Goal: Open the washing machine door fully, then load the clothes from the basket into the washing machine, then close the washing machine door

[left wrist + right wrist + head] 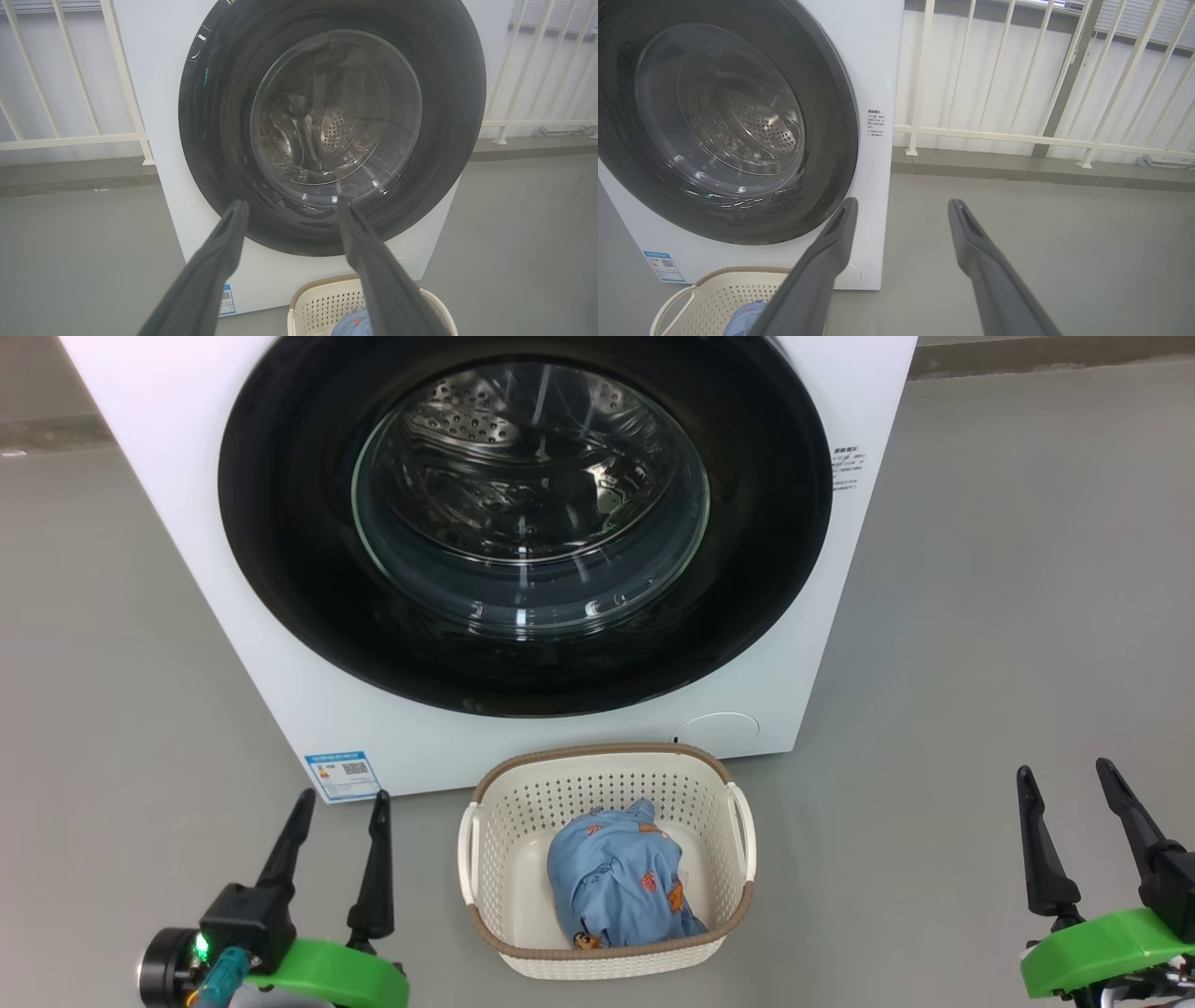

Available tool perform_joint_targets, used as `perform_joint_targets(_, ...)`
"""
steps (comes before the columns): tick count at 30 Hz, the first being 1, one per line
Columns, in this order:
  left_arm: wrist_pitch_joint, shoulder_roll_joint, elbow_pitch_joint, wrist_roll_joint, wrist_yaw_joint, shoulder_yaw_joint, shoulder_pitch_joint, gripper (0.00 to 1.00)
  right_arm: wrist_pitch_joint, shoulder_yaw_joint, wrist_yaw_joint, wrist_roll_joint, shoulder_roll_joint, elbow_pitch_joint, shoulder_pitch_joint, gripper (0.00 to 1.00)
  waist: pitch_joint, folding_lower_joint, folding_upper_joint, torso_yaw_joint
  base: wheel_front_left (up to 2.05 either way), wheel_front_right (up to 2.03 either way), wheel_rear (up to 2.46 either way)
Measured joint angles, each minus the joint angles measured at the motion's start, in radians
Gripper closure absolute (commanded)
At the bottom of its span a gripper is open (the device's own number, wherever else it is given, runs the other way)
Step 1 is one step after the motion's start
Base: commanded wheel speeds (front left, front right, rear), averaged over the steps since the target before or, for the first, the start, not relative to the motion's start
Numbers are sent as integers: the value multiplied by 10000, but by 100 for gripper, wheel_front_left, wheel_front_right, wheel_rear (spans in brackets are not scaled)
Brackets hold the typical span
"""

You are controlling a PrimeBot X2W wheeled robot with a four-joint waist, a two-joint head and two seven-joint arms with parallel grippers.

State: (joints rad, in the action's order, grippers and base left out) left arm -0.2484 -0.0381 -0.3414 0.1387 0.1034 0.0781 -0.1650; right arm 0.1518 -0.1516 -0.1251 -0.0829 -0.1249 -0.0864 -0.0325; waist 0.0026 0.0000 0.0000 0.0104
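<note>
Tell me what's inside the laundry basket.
One light blue bundle of clothes with small orange-brown figures lies in the basket. Nothing else shows around it; anything beneath the bundle is covered.

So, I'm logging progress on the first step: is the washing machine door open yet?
No, the washing machine door is only slightly ajar, its right side standing out from the white front of the washing machine.
</note>
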Motion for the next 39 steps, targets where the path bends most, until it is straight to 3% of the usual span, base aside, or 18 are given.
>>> perform_joint_targets(21, -40, -2, -67, 2, -209, 127, 0, 0, -2, -84, -2, -134, -6, 19, 0, 0, 62, 0, 0, -17, 10, 10, -20)
perform_joint_targets(39, -40, 0, -56, -27, -255, 140, -197, 0, 40, -130, -2, -148, -19, 50, 9, 0, 255, 0, 0, -125, 108, 108, -216)
